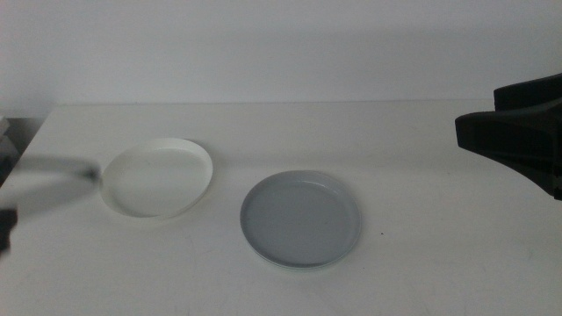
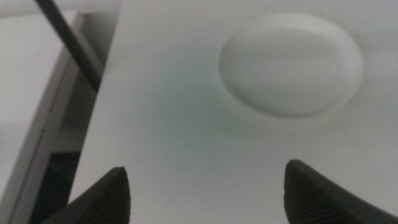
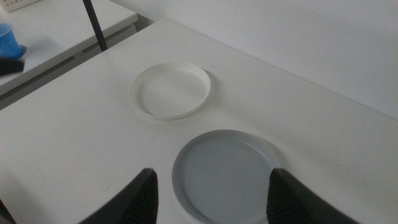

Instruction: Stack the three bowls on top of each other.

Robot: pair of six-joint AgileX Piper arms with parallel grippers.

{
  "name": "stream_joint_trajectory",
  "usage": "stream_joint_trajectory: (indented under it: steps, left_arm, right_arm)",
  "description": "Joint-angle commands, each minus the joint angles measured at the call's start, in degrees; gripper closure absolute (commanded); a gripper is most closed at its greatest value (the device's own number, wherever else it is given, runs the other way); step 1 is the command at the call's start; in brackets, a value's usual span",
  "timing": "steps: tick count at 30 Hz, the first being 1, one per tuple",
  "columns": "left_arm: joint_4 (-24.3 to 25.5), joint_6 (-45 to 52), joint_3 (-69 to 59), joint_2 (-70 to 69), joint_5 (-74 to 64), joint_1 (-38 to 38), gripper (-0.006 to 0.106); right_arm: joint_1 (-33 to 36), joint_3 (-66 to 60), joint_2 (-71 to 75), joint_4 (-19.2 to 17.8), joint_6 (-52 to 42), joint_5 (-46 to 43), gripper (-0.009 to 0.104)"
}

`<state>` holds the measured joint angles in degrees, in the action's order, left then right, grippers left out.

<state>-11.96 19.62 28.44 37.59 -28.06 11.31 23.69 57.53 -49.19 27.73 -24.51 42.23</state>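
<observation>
The white bowl (image 1: 158, 177) sits left of the table's middle, also seen in the left wrist view (image 2: 291, 63) and the right wrist view (image 3: 171, 90). The grey bowl (image 1: 301, 218) lies to its right, with a paler greenish rim (image 1: 299, 264) showing under its near edge, as if it rests in another dish. My left gripper (image 2: 205, 180) is open, raised over the table's left part, short of the white bowl; in the middle view it is a dark blur (image 1: 7, 230). My right gripper (image 3: 211, 180) is open, raised at the table's right side (image 1: 514, 136), with the grey bowl (image 3: 225, 174) below it.
The white table (image 1: 421, 263) ends at a left edge (image 2: 99, 118). Beyond that edge stand a lower grey surface, a thin dark pole (image 3: 94, 25) and a blue cup (image 3: 7, 38). A pale wall runs behind the table.
</observation>
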Motion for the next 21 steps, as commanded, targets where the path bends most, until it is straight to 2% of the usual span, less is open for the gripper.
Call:
stream_joint_trajectory:
  steps: [1, 11, 15, 21]
  left_arm:
    - [-2.59, -2.4, 10.38, 9.0, -1.21, 0.03, 0.018]
    - [-4.56, -4.58, 41.09, 40.02, -19.16, 0.03, 0.018]
    - [-7.41, -4.7, 48.3, 50.55, -14.05, 0.03, 0.018]
    - [-9.26, -6.02, 58.09, 66.06, -22.53, -0.66, 0.018]
  right_arm:
    - [-0.06, 1.38, 0.4, 0.82, -0.5, -3.22, 0.05]
    - [-0.06, 1.38, 0.4, 0.82, -0.5, -3.22, 0.05]
    - [-0.06, 1.38, 0.4, 0.82, -0.5, -3.22, 0.05]
    - [-0.06, 1.38, 0.4, 0.82, -0.5, -3.22, 0.05]
